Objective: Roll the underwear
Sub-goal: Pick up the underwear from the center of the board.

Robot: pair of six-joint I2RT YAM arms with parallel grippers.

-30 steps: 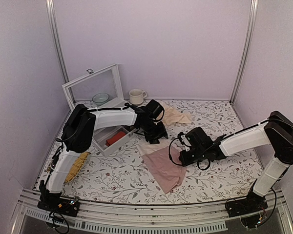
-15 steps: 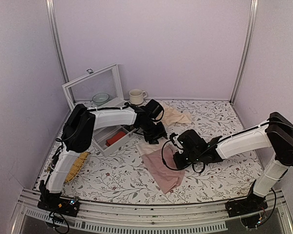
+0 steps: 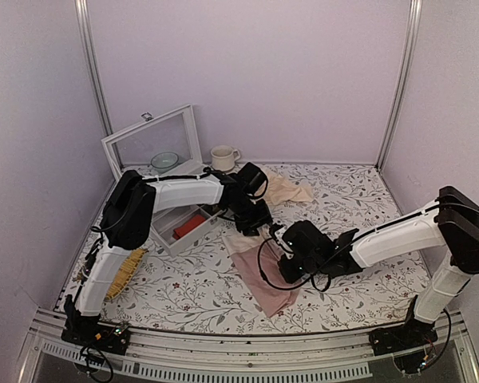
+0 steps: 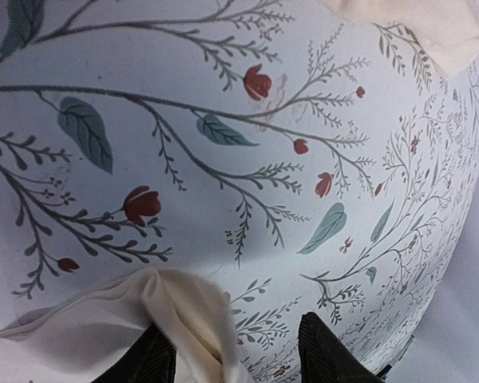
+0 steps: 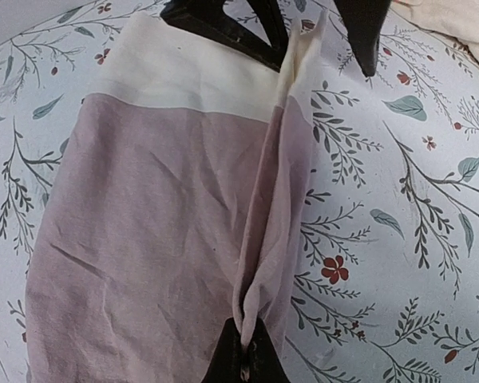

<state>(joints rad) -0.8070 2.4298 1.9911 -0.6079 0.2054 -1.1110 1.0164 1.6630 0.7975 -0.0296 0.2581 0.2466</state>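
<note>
The underwear (image 3: 265, 279) lies flat on the floral table, dusty pink, with its cream waistband (image 3: 238, 242) at the far end. My right gripper (image 3: 279, 258) is shut on the underwear's right edge. In the right wrist view it (image 5: 246, 361) pinches a raised fold of the pink fabric (image 5: 144, 207) that runs up to the waistband (image 5: 184, 76). My left gripper (image 3: 254, 226) stands over the waistband's right corner. Its jaws (image 4: 239, 359) are apart, with a bunched cream fold (image 4: 176, 311) beside the left finger. Its fingers (image 5: 223, 28) also show in the right wrist view.
A plain beige cloth (image 3: 287, 189) lies behind the left gripper. A white box (image 3: 166, 233) with a raised glass lid holds a red bundle (image 3: 190, 226). A mug (image 3: 222, 158) and a bowl (image 3: 164, 160) stand at the back. A yellow woven item (image 3: 124, 271) lies by the left arm.
My right gripper has moved left, pulling the underwear's right edge up and over the pink fabric. The left gripper has stayed at the waistband corner.
</note>
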